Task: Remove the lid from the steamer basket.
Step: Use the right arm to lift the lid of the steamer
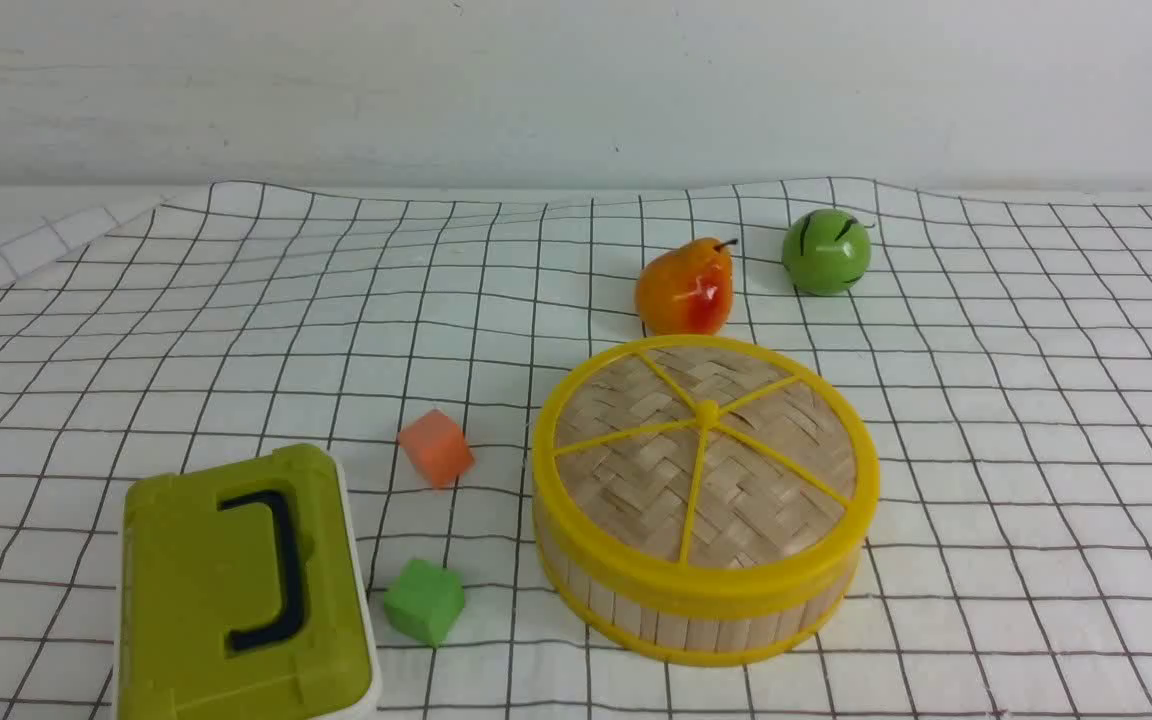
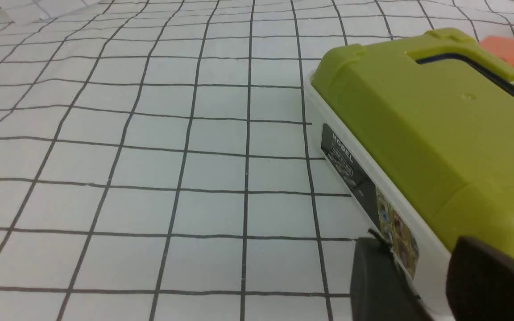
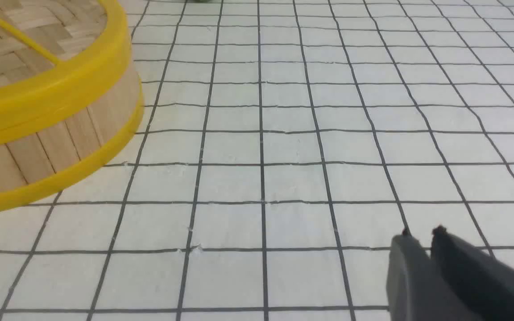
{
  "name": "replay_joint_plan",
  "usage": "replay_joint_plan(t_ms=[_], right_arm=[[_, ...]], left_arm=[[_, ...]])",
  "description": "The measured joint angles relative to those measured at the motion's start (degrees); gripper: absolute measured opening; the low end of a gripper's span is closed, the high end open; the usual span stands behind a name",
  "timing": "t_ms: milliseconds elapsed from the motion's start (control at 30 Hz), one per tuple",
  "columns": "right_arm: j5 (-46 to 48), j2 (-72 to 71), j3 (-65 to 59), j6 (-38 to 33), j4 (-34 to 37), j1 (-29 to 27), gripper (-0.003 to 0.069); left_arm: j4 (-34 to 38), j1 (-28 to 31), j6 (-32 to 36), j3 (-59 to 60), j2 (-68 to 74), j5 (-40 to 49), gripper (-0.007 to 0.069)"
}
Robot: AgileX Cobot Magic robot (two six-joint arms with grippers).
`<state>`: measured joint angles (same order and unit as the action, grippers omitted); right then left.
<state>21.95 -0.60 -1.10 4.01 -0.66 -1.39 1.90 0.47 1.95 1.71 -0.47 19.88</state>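
My left fingers (image 2: 421,249) are spread, holding nothing; whether my right fingers (image 3: 421,236) are parted or closed, I can't tell. The lid (image 1: 626,490) sits on the basket (image 1: 671,628), the pear (image 1: 686,288) behind it.

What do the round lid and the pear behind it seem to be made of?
The lid: woven bamboo or similar strips, matte, judging by the crisscross weave; its rim and spokes look like smooth yellow plastic, from their even colour and slight shine.
The pear: perhaps glossy painted plastic or foam, given the bright highlights; real fruit can't be ruled out.
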Motion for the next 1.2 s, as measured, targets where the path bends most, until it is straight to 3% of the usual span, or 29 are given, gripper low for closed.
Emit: replay_joint_plan(t_ms=[1200], right_arm=[[0.0, 0.0, 0.0, 0.0, 0.0, 0.0, 0.0115]], left_arm=[[0.0, 0.0, 0.0, 0.0, 0.0, 0.0, 0.0239]])
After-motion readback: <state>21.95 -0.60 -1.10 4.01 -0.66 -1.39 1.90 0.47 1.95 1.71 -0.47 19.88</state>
